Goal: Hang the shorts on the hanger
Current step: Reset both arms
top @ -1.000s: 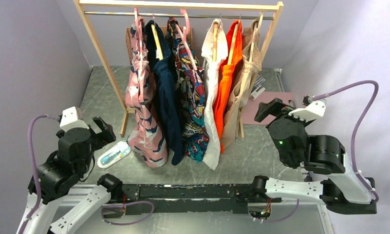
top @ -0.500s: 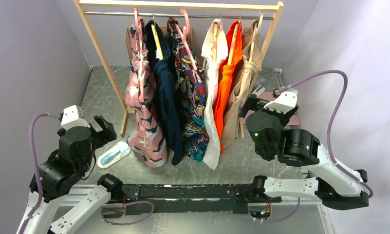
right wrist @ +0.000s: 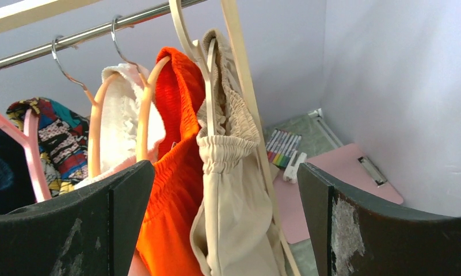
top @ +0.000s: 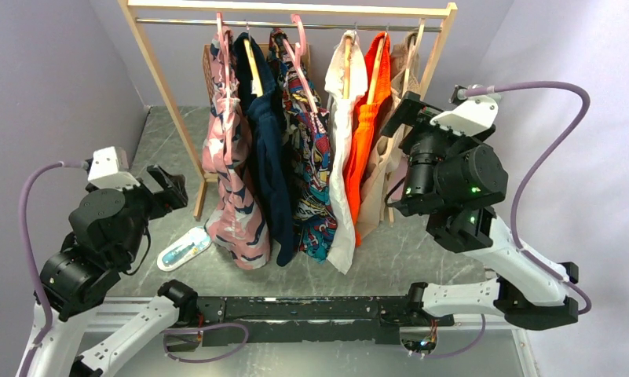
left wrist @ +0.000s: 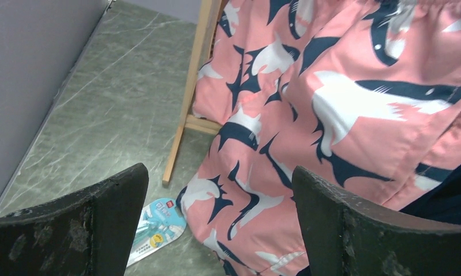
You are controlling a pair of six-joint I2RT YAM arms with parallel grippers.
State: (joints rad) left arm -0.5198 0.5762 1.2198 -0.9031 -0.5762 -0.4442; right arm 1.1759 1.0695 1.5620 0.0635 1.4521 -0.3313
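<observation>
Shorts (top: 234, 196) hang at the left end of the wooden rack (top: 162, 86) in the top view, draped on the pale-pink hanger (top: 222, 47), just left of a navy garment (top: 268, 157). The left gripper (top: 168, 196) sits to their lower left, released and holding nothing. The right gripper (top: 405, 114), at the rack's right end, is spread wide and empty too. A small packet (top: 184, 248) lies on the tabletop (top: 162, 141) beside the shorts' hem.

In the left wrist view the shorts fill the upper right, with the 2 parted fingers along the bottom edge and the packet at lower left.

In the right wrist view the parted fingers frame an orange garment (right wrist: 176, 172) and a beige garment (right wrist: 233, 190). A pink clipboard (right wrist: 343, 172) lies at right.
</observation>
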